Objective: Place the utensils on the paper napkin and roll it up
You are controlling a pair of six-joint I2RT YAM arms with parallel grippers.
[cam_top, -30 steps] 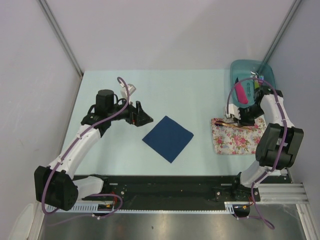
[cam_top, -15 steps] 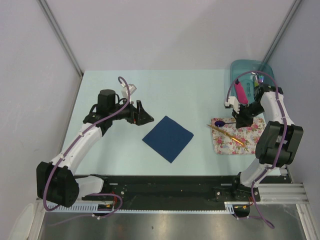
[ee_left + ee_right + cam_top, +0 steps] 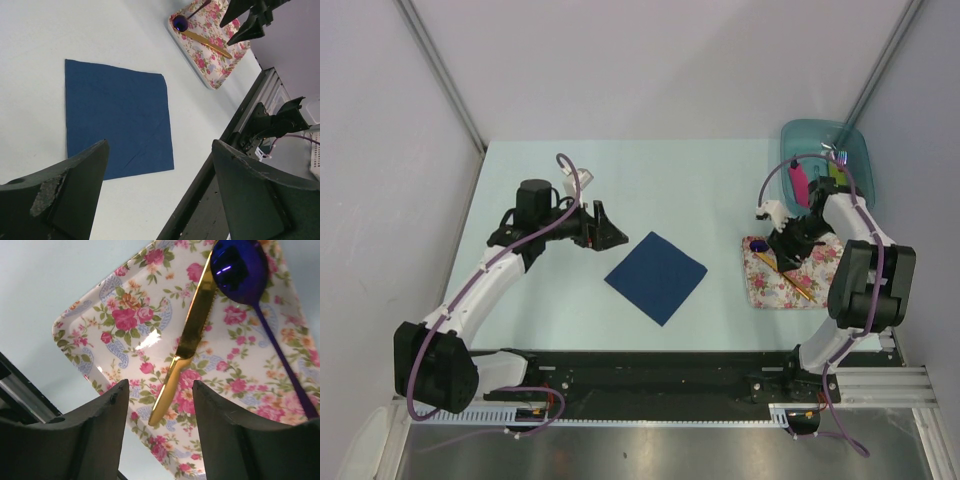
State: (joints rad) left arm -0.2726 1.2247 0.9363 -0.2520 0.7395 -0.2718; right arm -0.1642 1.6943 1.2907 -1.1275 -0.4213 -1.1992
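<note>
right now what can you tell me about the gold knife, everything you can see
The knife is slim, one piece and shiny gold like polished metal, with fine teeth along one blade edge. It lies flat and diagonal on the floral tray, with its blade tip against the bowl of the purple spoon and its handle end toward the tray's rim. The right gripper hangs open over that handle end, not gripping it.

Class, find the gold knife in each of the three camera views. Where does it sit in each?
Top external: gold knife right of centre, on the floral tray.
Left wrist: gold knife top right, on that tray.
Right wrist: gold knife centre, running diagonally.
Shared landmark: the floral tray.
</note>
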